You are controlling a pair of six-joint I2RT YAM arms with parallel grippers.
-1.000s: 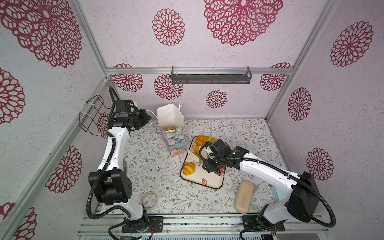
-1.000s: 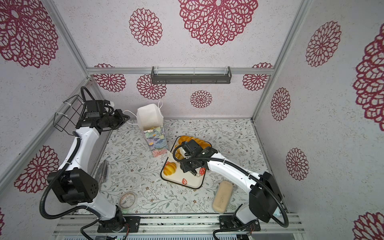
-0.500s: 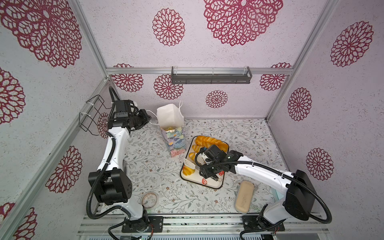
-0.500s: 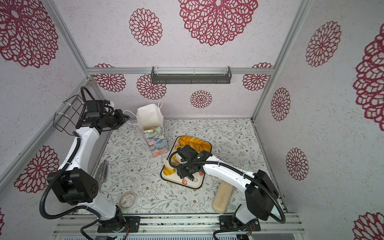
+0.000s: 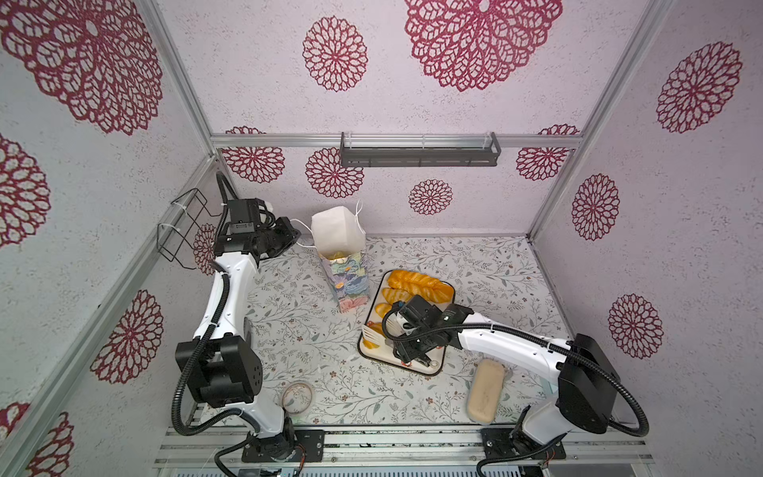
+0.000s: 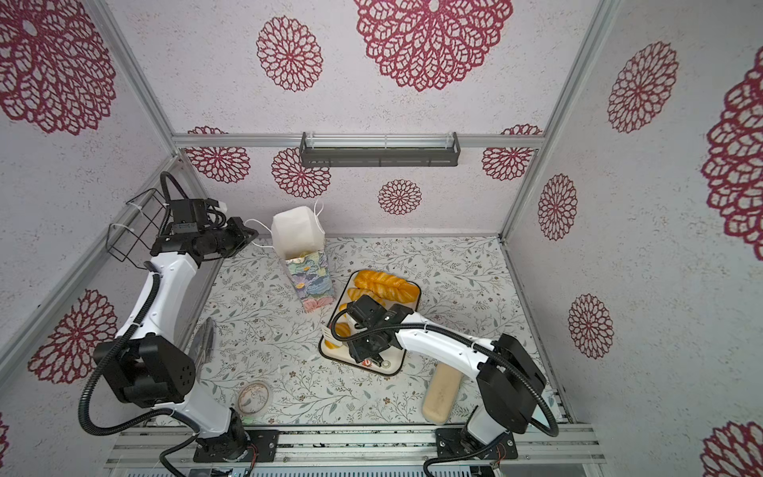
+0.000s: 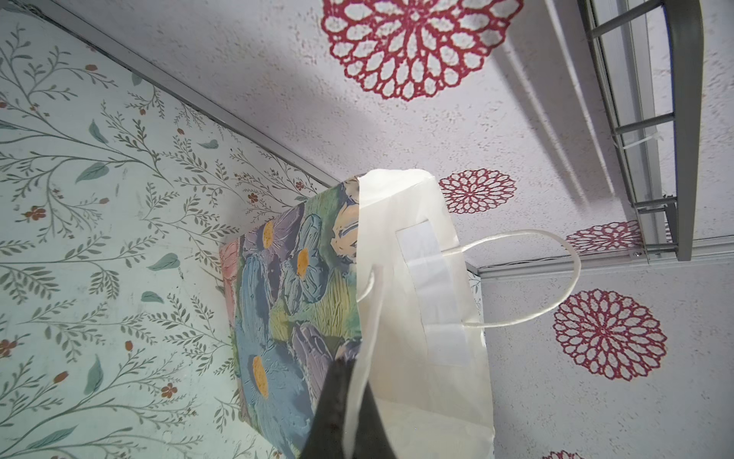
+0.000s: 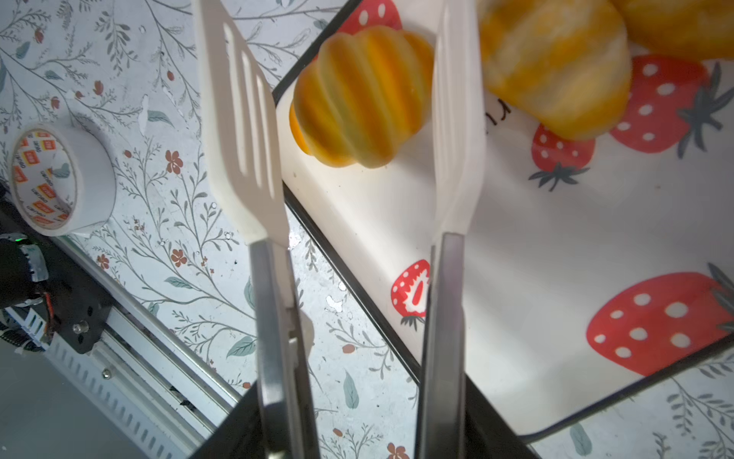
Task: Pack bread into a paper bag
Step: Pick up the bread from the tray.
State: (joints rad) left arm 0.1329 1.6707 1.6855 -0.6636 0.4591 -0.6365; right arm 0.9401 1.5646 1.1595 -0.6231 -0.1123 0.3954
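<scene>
The paper bag (image 5: pixel 346 272) stands upright at the back of the table, and something golden shows inside its mouth. My left gripper (image 5: pixel 295 236) is shut on the bag's white cord handle (image 7: pixel 367 318), with the flowered bag (image 7: pixel 286 310) close before it. My right gripper (image 5: pixel 406 345), part open, holds white slotted tongs (image 8: pixel 242 119). The tongs stand open astride a striped roll (image 8: pixel 357 103) at a corner of the strawberry tray (image 8: pixel 536 246), not touching it. A second roll (image 8: pixel 556 67) lies beside it. The long twisted loaf (image 5: pixel 417 283) and more bread lie at the tray's far end.
A pale beige block (image 5: pixel 485 390) lies near the front right. A tape roll (image 5: pixel 297 397) sits near the front edge, left of the tray. A wire basket (image 5: pixel 181 225) hangs on the left wall and a dark shelf (image 5: pixel 419 150) on the back wall.
My right arm has carried the tongs from the tray's middle toward its near left corner, over the striped roll. The left arm and the bag have not moved.
</scene>
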